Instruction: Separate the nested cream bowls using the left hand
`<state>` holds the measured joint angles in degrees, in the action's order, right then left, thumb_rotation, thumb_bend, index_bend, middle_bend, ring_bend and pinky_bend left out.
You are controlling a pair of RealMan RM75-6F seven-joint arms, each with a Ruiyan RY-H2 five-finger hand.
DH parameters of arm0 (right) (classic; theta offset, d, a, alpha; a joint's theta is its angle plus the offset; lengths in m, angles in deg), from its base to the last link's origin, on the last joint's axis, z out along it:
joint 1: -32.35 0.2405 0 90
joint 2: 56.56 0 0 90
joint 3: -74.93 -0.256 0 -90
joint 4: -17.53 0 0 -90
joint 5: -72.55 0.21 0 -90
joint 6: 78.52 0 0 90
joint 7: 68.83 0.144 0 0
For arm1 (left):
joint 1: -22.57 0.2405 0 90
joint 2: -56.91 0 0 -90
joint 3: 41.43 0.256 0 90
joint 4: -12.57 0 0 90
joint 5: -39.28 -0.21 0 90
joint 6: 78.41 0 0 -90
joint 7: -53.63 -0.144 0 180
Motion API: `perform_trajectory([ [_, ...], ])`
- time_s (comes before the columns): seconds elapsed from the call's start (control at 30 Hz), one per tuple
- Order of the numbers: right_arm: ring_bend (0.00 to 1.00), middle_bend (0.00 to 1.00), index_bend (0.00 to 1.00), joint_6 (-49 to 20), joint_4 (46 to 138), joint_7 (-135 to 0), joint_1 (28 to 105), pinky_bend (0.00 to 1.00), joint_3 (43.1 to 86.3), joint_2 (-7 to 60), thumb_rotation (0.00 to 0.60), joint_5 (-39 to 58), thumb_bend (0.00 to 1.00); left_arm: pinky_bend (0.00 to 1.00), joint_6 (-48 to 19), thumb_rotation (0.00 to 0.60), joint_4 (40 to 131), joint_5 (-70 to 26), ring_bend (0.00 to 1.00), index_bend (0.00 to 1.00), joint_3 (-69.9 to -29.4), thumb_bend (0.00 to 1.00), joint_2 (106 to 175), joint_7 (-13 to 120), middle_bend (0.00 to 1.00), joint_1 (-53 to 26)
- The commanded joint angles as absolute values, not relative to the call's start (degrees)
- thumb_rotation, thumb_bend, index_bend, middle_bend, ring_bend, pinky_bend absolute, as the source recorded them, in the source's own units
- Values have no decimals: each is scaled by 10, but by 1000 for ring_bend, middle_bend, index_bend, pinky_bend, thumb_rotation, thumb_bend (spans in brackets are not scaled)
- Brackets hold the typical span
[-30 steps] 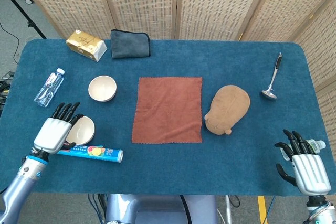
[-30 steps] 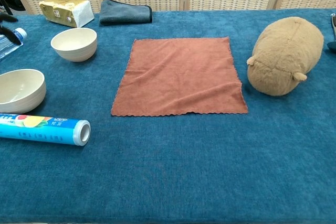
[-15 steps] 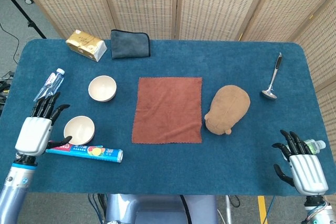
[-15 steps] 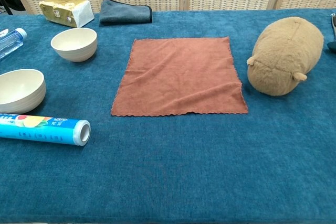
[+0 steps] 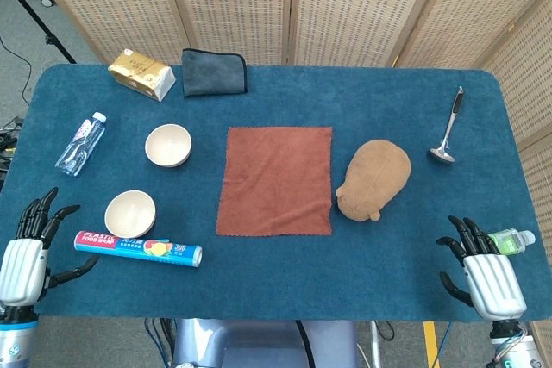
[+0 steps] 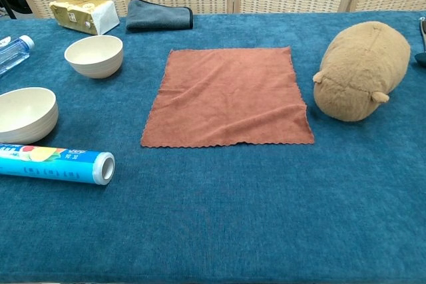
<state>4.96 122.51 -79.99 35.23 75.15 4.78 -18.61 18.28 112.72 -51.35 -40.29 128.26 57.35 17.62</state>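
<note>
Two cream bowls stand apart on the blue table. One bowl [image 5: 168, 145] [image 6: 94, 55] sits left of the rust cloth. The other bowl [image 5: 130, 213] [image 6: 25, 114] is nearer the front left, just behind a food wrap roll. My left hand [image 5: 23, 256] hangs off the front left corner, fingers spread, holding nothing, well clear of both bowls. At the front right edge my right hand [image 5: 486, 274] is also empty with fingers apart. Neither hand shows in the chest view.
A rust cloth [image 5: 276, 180] lies mid-table, a brown plush toy [image 5: 373, 178] to its right, a ladle [image 5: 448, 127] far right. A food wrap roll [image 5: 138, 248], water bottle [image 5: 81, 142], tissue pack [image 5: 141, 73] and grey cloth [image 5: 214, 72] fill the left and back. Another bottle [image 5: 512, 240] lies by the right hand.
My left hand has drawn back from beside the near bowl toward the front left corner, off the table. The bowl stays where it stood. The right hand shifted slightly.
</note>
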Motion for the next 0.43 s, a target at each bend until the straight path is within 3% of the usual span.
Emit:
perform_trajectory([
  [0.03, 0, 73, 311, 46, 1225, -802, 354, 169, 753, 51, 600, -189, 361, 0, 188, 545, 1122, -519, 0, 229, -406, 133, 1288, 578, 0, 182],
  [0.43, 0, 73, 311, 37, 1218, -802, 356, 169, 757, 56, 600, -184, 363, 0, 205, 547, 1141, -551, 0, 229, -409, 133, 1284, 581, 0, 195],
])
